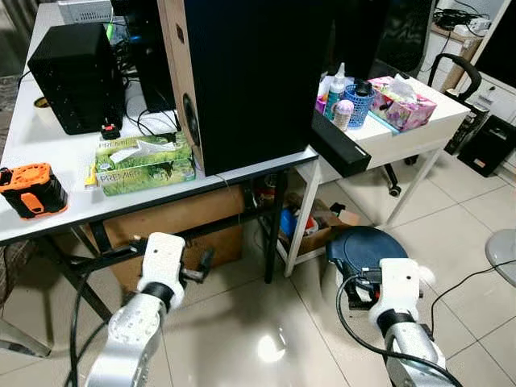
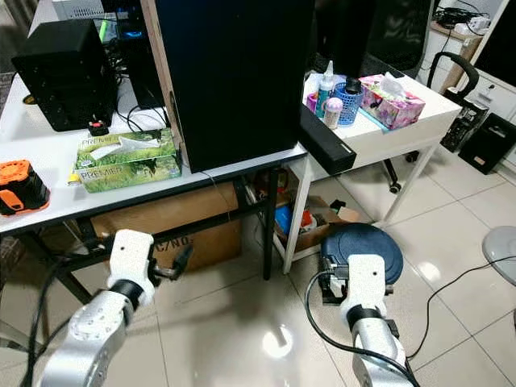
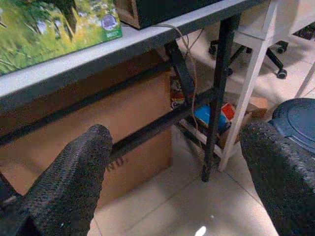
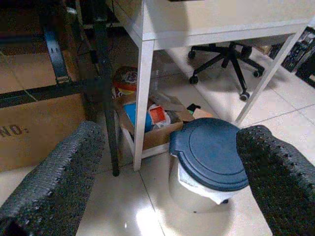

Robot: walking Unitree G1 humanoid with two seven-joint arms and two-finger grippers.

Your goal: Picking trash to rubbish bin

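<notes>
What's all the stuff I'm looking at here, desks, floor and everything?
Bin: one, blue lid shut, floor by the white desk.
Tissue box: one, green, grey desk.
Speaker: one, black, grey desk.
Battery pack: one, orange and black, desk's left edge.
Pink tissue box: one, white desk.
Bottles: a few, white desk.
Cardboard box: one, brown, under grey desk.
Box of clutter: one, floor under white desk.
Left gripper: black fingers, open.
Right gripper: black fingers, open, facing the bin.

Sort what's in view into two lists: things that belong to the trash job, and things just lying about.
Belongs to the job:
rubbish bin, blue lid shut
left gripper, open, empty
right gripper, open, empty, facing the bin

Just lying about:
green tissue box
orange battery pack
black speaker
floral tissue box
cardboard box
</notes>
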